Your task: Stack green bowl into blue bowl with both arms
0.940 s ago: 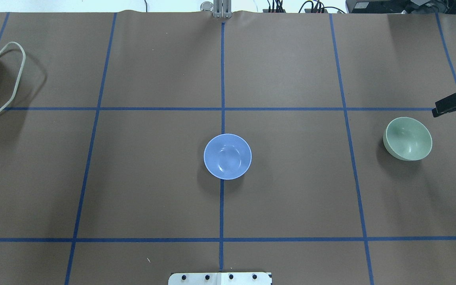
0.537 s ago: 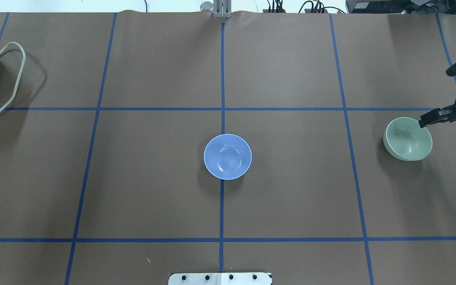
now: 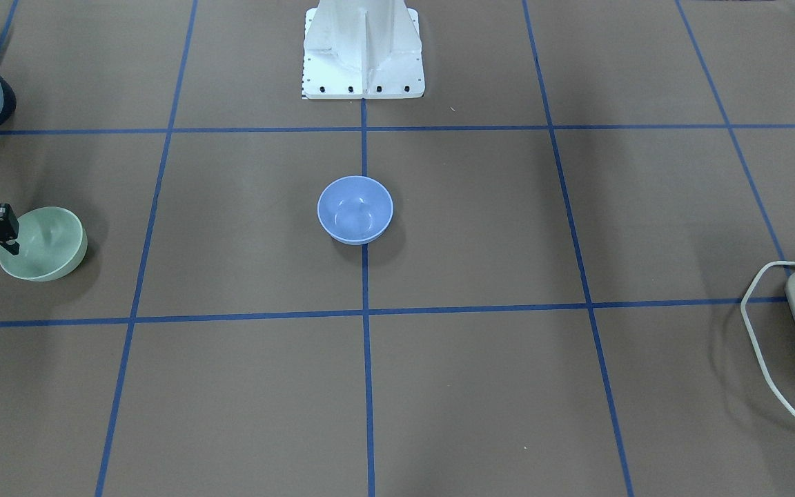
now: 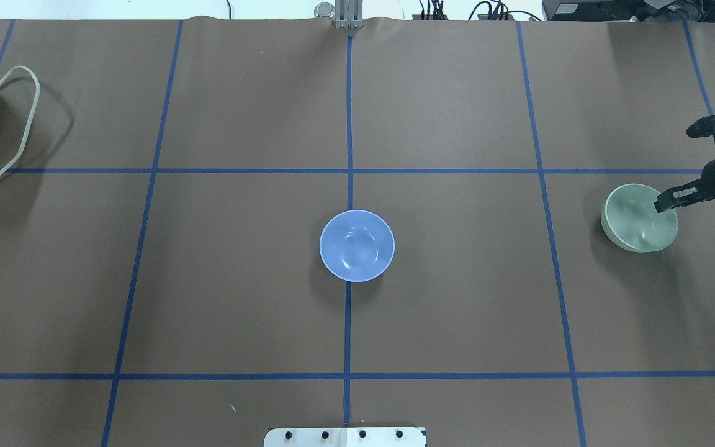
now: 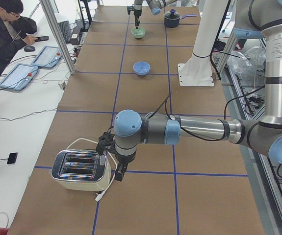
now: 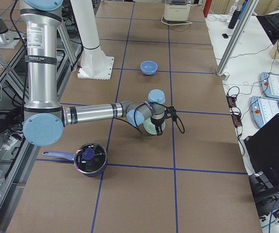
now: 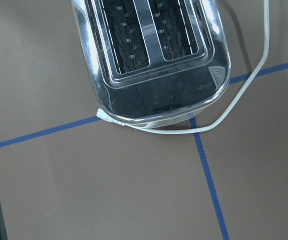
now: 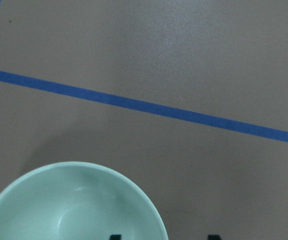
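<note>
Seen from above, the blue bowl (image 4: 357,246) sat right way up in the middle of the counter (image 4: 457,310). The green bowl (image 4: 630,223) sat well apart at its 3 o'clock. The right gripper (image 4: 668,202) was at the green bowl's 2 o'clock rim, jaws open, one inside the rim and one outside. The left gripper (image 5: 120,172) hung just beside the toaster (image 5: 81,170), out by 9 o'clock, and its jaws were open

We look down from behind the robot and from opposite; both views share the blue bowl (image 4: 357,246). Wrist cameras sit close over the surface (image 8: 184,50).
</note>
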